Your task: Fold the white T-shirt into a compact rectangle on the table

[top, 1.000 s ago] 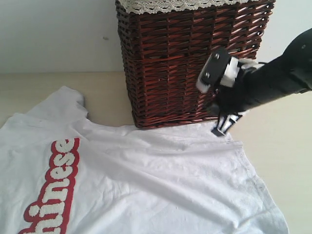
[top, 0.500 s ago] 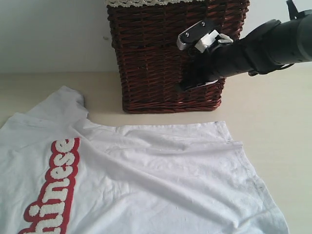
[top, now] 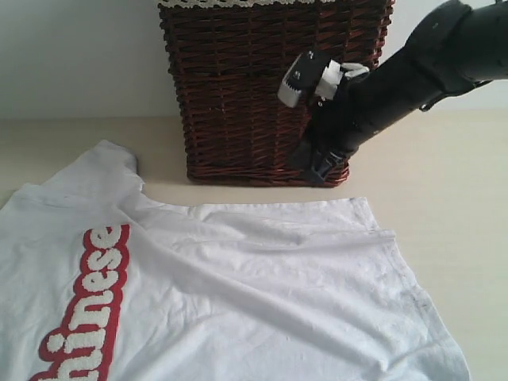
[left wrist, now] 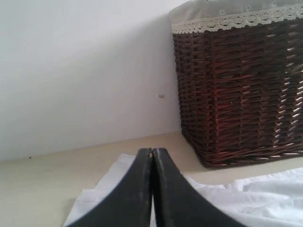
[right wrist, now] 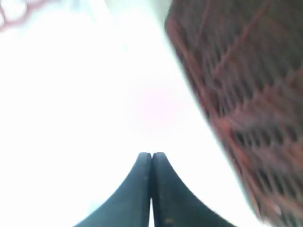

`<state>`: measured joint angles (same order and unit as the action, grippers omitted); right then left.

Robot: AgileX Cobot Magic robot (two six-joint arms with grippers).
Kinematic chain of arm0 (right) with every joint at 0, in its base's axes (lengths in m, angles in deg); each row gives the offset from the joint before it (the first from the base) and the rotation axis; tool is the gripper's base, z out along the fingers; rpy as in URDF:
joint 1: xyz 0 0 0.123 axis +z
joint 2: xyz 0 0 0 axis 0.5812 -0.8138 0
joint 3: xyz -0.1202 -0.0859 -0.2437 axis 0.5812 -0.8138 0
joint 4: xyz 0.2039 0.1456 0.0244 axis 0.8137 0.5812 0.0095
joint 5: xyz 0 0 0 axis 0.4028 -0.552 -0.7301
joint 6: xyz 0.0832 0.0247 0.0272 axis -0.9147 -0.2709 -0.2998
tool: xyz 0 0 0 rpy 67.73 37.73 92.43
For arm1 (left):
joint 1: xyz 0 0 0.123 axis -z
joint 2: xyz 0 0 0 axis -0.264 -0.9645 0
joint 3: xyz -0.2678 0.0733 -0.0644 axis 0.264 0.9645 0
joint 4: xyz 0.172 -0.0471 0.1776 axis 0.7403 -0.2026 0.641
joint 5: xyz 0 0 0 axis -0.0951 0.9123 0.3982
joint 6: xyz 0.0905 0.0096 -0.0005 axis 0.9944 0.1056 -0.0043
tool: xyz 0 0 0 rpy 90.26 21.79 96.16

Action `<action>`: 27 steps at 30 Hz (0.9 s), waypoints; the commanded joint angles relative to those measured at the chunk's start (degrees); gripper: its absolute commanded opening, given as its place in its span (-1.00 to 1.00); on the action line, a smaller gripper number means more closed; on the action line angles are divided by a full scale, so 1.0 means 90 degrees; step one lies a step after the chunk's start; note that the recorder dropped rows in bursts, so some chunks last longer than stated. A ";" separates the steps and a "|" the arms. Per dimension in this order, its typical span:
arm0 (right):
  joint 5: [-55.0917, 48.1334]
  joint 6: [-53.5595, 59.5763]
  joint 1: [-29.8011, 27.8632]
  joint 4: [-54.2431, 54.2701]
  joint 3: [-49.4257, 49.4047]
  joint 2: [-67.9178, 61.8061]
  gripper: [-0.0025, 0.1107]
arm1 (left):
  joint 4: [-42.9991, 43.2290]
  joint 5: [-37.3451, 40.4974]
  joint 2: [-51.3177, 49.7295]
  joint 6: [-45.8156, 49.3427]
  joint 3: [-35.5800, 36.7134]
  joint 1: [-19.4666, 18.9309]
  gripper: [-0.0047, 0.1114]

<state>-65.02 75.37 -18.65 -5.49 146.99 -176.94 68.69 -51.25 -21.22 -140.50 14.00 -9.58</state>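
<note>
Loosely spread across the lower left and centre of the exterior view, the white T-shirt (top: 254, 286) lies rumpled on the pale cream table (top: 464, 206). Its red-outlined lettering (top: 89, 305) runs up the left side of the frame, and one short sleeve (top: 107, 171) reaches toward the upper left. At top centre, just behind the shirt's far edge, stands a dark brown wicker basket (top: 230, 87) with white lace trim (left wrist: 227, 21) along its rim. The right gripper (top: 318, 167), on a black arm entering from the upper right, hangs in front of the basket's lower right corner, apart from the cloth. The badly blurred right wrist view shows its two black fingers (right wrist: 137, 198) pressed together with nothing between them. The left gripper (left wrist: 152, 158) is outside the exterior view. In the left wrist view its fingers are likewise closed and empty over an edge of the shirt, with the basket beyond against a white wall (left wrist: 80, 71).
</note>
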 commanded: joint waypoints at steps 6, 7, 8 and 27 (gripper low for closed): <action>0.1394 -0.1318 -0.0028 -0.1719 -0.0735 -0.0207 -0.96 | 0.0000 -0.0014 0.0041 -0.0042 0.0003 0.0011 -0.88; 0.1393 -0.1262 -0.0028 -0.1766 -0.0760 -0.0254 -0.96 | 0.0000 -0.0014 0.0041 -0.0042 0.0003 0.0011 -0.88; 0.1461 -0.1248 -0.0028 -0.1839 -0.0781 -0.0283 -0.96 | 0.0000 -0.0014 0.0041 -0.0042 0.0003 0.0011 -0.88; 0.3232 -0.1263 -0.0152 -0.2004 -0.0857 -0.1575 -0.96 | 0.0000 -0.0014 0.0041 -0.0042 0.0003 0.0011 -0.88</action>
<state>-35.80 63.97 -19.32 -22.66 139.64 -189.13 68.69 -51.25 -21.22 -140.50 14.00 -9.58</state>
